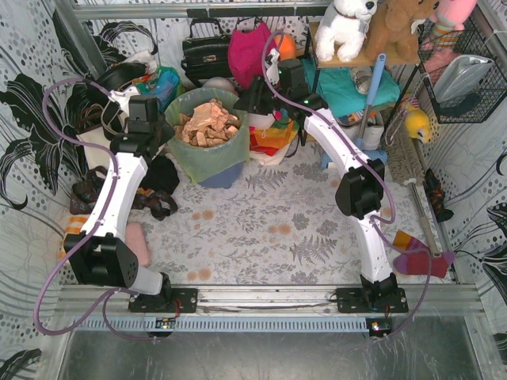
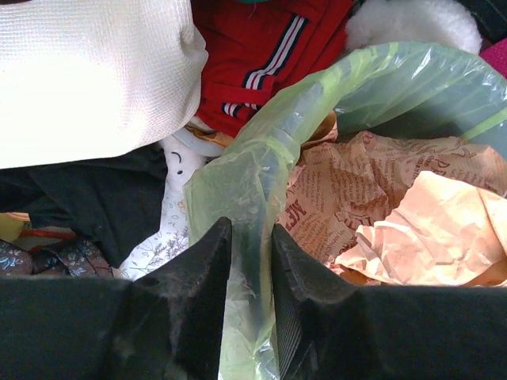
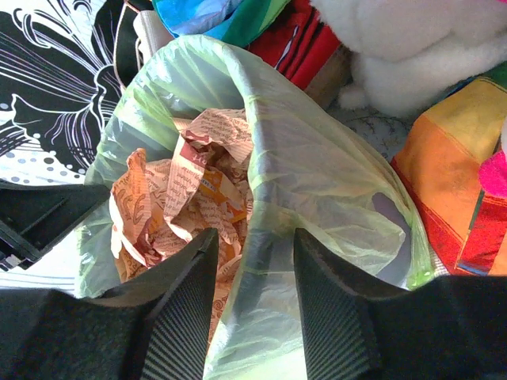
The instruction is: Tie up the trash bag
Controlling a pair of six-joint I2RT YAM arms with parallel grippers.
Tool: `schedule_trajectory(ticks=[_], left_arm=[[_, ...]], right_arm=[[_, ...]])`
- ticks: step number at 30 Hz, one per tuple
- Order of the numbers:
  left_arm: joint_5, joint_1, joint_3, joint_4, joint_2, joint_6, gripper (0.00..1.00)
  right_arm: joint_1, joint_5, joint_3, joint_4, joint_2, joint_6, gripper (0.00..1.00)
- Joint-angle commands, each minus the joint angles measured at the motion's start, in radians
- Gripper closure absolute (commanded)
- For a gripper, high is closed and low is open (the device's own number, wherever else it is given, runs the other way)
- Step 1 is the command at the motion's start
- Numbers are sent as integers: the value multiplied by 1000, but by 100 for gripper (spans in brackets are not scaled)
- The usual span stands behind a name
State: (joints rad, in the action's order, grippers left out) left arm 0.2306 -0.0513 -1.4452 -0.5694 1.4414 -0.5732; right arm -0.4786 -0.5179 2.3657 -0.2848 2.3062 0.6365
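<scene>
Toward the far edge of the surface (image 1: 317,237), left fingers (image 2: 198,301) sit narrow around the trash bag (image 2: 261,174) rim, grip unclear; right fingers (image 3: 182,309) straddle it wider; pinch ample film.

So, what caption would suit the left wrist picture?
Left pincer straddling the trash bag rim, crumpled paper inside.

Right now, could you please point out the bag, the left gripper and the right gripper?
bag (image 1: 204,157): top view, front wall below the rim.
left gripper (image 2: 250,233): left wrist view, midway between its fingertips.
right gripper (image 3: 255,237): right wrist view, midway between its fingertips.
</scene>
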Motion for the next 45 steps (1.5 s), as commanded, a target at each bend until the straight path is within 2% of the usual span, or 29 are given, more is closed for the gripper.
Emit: schedule_trajectory(ticks=[1,5,11,17,21,24,29,35,40,45], left_arm=[[-23,5,-33,43,17,16,67],[-42,4,-38,41,25,33,74],[-56,4,-60,16,17,39,100],[-103,-3,-97,-54,-13,63,100],[-166,-21,-108,-93,-48,84,100],[-206,-50,-118,-135,-69,103,100],[-213,-174,-133,-202,-101,125,100],[-211,-345,-126,-221,-137,80,100],[-212,-463,-120,-227,-145,38,100],[-213,-571,-88,-219,-142,-2,100]], right_arm=[[-4,-17,31,-6,9,5,59],[-12,16,33,-18,2,-7,71],[-24,59,37,-54,-21,-17,87],[-61,134,-46,-60,-121,-35,99],[-89,181,-136,-72,-210,-34,100],[-115,228,-261,-57,-322,-32,100],[-145,281,-527,2,-530,20,100],[-172,393,-844,28,-837,77,100],[-177,451,-1012,-49,-1044,103,100],[-184,482,-1071,-167,-1167,109,100]])
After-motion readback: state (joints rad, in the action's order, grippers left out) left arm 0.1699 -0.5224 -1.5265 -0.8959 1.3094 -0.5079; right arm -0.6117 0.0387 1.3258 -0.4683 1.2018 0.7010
